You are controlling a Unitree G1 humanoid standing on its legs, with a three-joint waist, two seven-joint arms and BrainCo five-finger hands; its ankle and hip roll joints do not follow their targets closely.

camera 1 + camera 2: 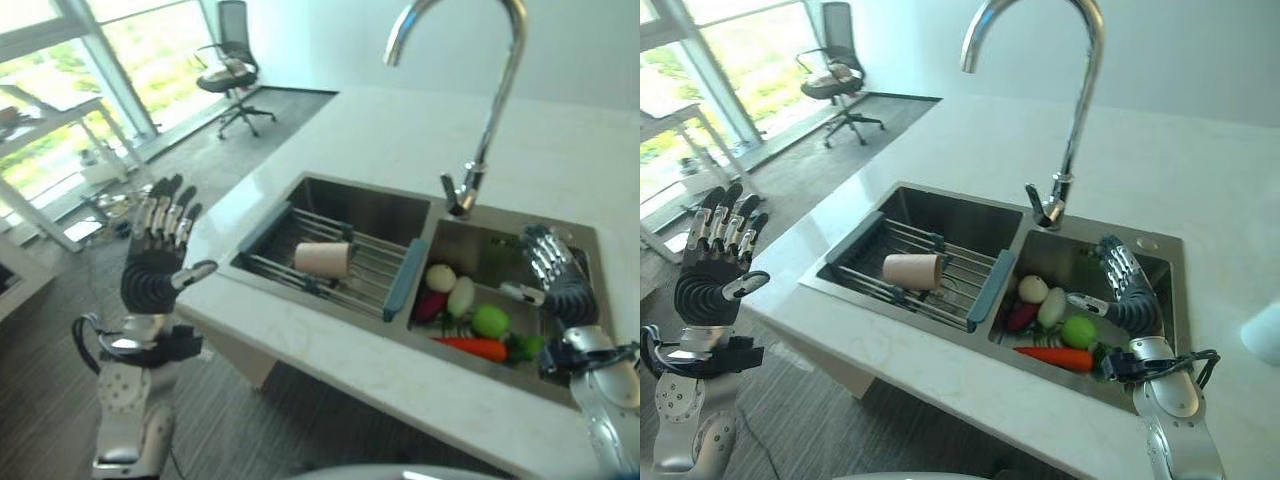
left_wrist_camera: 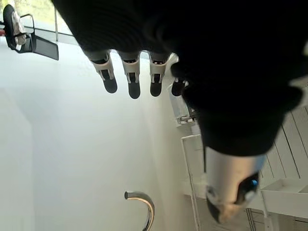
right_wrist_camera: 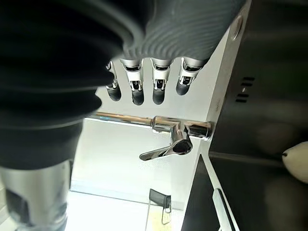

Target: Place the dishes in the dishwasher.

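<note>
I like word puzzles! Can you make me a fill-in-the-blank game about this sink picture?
1. The cup lies on its ____ on the rack.
2. The carrot is in the basin on the robot's ____.
3. The right hand holds ____.
4. The left hand is raised beside the ____.

Missing words: side; right; nothing; counter

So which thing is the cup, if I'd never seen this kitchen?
Start at the tall curved faucet over the double sink. In the basin to its left a dark drying rack spans the bowl, and the cup lies on its side on those bars. It is plain pale beige, unlike the colourful vegetables in the other basin.
</note>
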